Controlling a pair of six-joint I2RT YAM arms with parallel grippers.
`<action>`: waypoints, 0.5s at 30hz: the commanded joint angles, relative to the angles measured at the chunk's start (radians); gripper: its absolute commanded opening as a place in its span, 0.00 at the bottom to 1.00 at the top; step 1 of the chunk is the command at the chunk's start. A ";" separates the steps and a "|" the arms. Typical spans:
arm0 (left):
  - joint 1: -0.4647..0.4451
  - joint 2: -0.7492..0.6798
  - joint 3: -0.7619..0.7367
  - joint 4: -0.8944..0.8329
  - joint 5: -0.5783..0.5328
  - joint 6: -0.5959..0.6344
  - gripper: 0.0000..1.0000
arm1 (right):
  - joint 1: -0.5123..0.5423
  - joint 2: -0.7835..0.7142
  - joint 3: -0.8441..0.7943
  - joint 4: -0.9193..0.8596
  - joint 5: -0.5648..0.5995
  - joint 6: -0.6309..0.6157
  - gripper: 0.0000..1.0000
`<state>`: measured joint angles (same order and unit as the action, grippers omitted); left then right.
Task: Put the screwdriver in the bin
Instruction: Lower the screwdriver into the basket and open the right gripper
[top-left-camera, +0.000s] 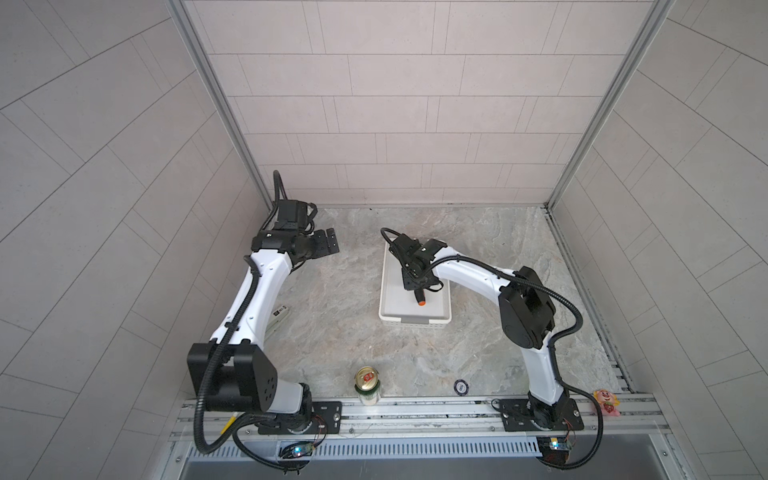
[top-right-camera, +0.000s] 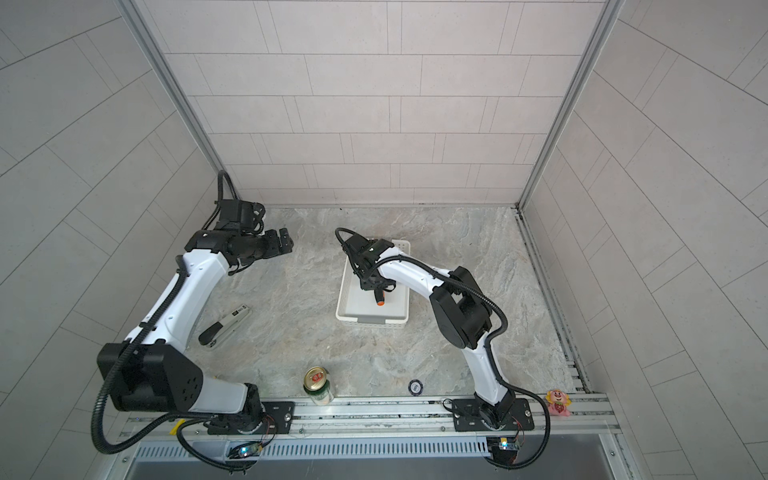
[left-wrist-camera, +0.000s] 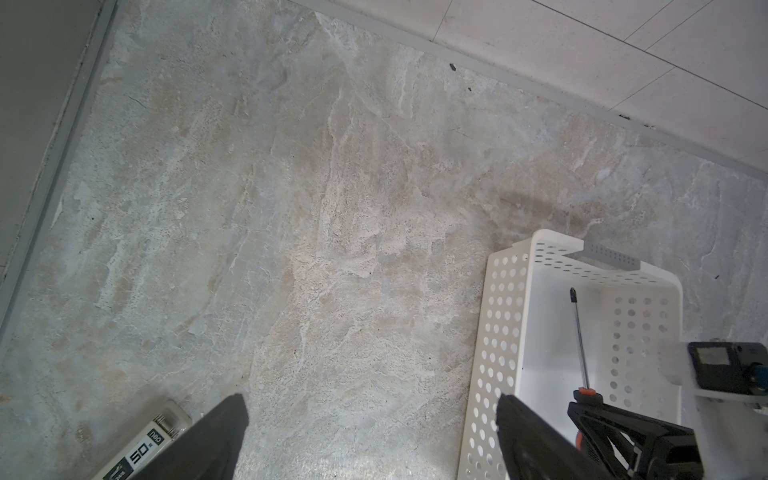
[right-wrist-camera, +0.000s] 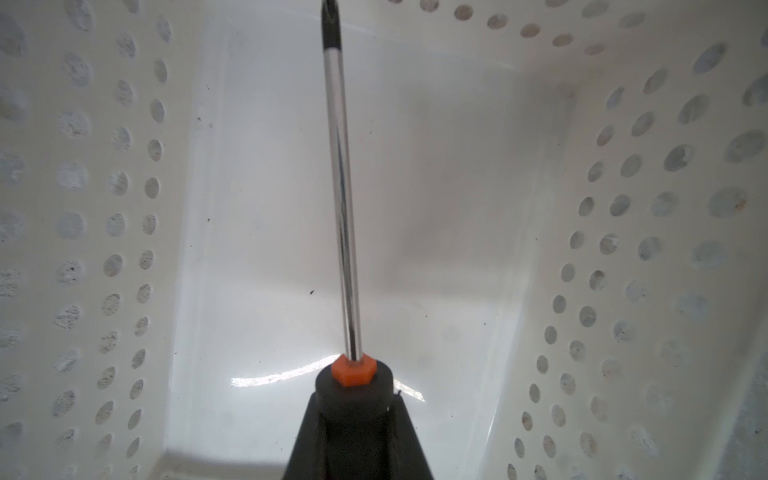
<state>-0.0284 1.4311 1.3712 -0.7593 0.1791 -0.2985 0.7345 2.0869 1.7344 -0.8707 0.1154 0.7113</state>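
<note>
Screwdriver (right-wrist-camera: 343, 199) handle partly hidden in right jaws' grip, inside bin (top-left-camera: 388, 307); left jaws apart.

Marbled grey-beige stone tabletop (top-left-camera: 478, 353), mottled, matte, evenly lit. Enclosed on three sides of tabletop by pale tiled wall panels (top-left-camera: 395, 104) in staggered brick pattern, thin dark seams. Aluminium corner posts (top-left-camera: 220, 108) at both back corners of tabletop. Metal rail (top-left-camera: 415, 409) along near edge of tabletop, slotted grey vent strip (top-left-camera: 415, 449) just beyond rail. Soft diffuse light, faint shadows on tabletop. Small dark specks at back edge of tabletop by wall, seen in left wrist view (left-wrist-camera: 452, 65).
</note>
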 joint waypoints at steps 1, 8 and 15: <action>0.005 0.009 0.034 -0.011 0.005 -0.008 1.00 | 0.003 0.021 0.009 0.008 0.006 0.011 0.13; 0.006 0.018 0.035 -0.016 -0.009 -0.004 1.00 | 0.001 0.067 0.006 0.027 -0.008 -0.003 0.15; 0.006 0.022 0.035 -0.018 -0.013 -0.001 1.00 | -0.009 0.087 -0.012 0.039 -0.015 -0.013 0.16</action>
<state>-0.0280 1.4483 1.3746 -0.7612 0.1787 -0.2981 0.7315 2.1654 1.7306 -0.8326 0.0921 0.7025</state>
